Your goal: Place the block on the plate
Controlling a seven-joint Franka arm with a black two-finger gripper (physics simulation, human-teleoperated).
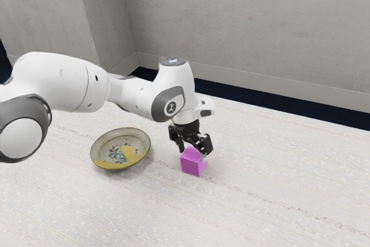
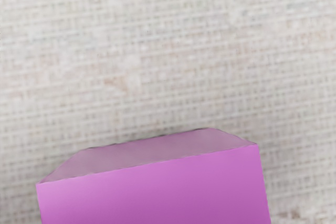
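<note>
In the exterior view my black gripper [image 1: 193, 149] points down at the magenta block [image 1: 191, 163], its fingers standing apart at the block's upper part. I see no clear contact from both sides; the fingers look open. The block rests on the pale table, to the exterior view's right of the plate [image 1: 99, 158], a shallow round dish with a yellow and teal pattern. The wrist view has the block [image 2: 157, 190] large and close under my hand, its edges slightly askew.
The pale, streaked table [image 1: 277, 201] extends around the block and plate. A grey wall [image 1: 248, 33] rises behind it, with a dark strip [image 1: 277, 104] between the two. My arm passes above the table behind the plate.
</note>
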